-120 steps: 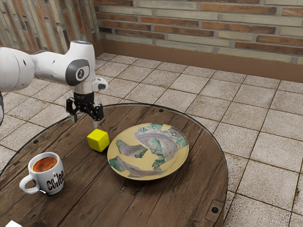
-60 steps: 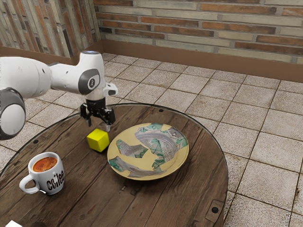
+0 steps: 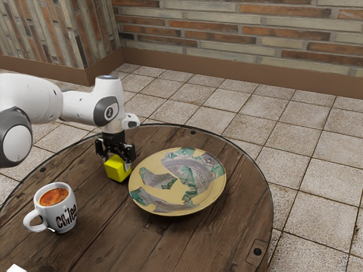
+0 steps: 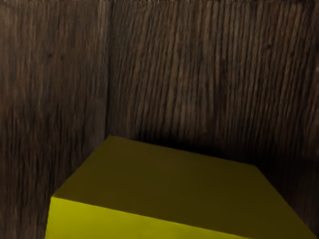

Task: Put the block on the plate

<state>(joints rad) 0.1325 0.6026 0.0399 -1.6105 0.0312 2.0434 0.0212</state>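
Jaws standing apart, my gripper (image 3: 118,161) is straddling the yellow block (image 3: 117,170); the plate (image 3: 178,182) is lying just beside them.

The hand (image 3: 117,161) has lowered, seemingly around the block (image 3: 117,171).

Mug (image 3: 63,216), white, lettered, upright, brown liquid (image 3: 54,196) inside; handle towards the exterior view's left. White object (image 3: 16,268), partly cropped. Tabletop (image 3: 170,241), round, dark planks. Floor (image 3: 323,170), pale tiles. Walls (image 3: 255,28), brick, brown skirting (image 3: 255,75).
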